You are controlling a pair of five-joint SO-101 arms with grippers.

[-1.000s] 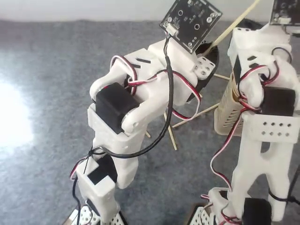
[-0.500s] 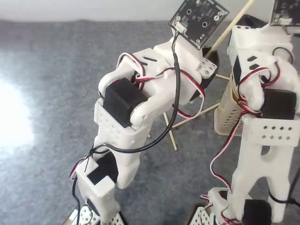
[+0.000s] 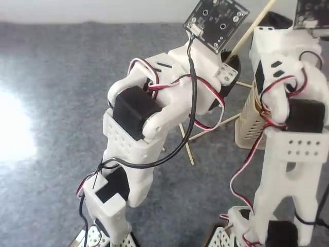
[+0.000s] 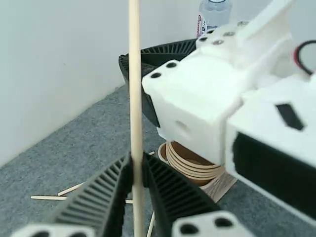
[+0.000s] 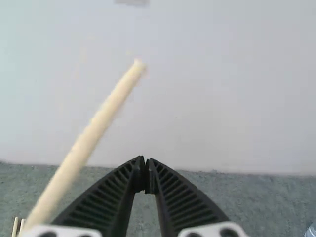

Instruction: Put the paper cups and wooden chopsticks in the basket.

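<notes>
My left gripper (image 4: 137, 173) is shut on a wooden chopstick (image 4: 133, 74), which stands up between its black jaws. From above, that chopstick (image 3: 254, 28) slants up past the left gripper (image 3: 231, 59) toward the right arm (image 3: 288, 77). My right gripper (image 5: 144, 173) is shut with nothing between its jaws, raised and facing the white wall; the held chopstick (image 5: 94, 133) crosses in front of it. A beige ribbed container (image 3: 247, 121) stands under the right arm, and its stacked rims (image 4: 190, 160) show below the white arm body. Loose chopsticks (image 3: 187, 146) lie on the grey table.
The right gripper's black ribbed jaws show beyond the right arm's body (image 4: 222, 94). More loose chopsticks (image 4: 54, 196) lie near the wall. The two arms stand close together. The left half of the grey table (image 3: 51, 103) is open floor.
The left arm shifted slightly to the right and up with the chopstick in its jaws, then held still. The right arm has barely moved.
</notes>
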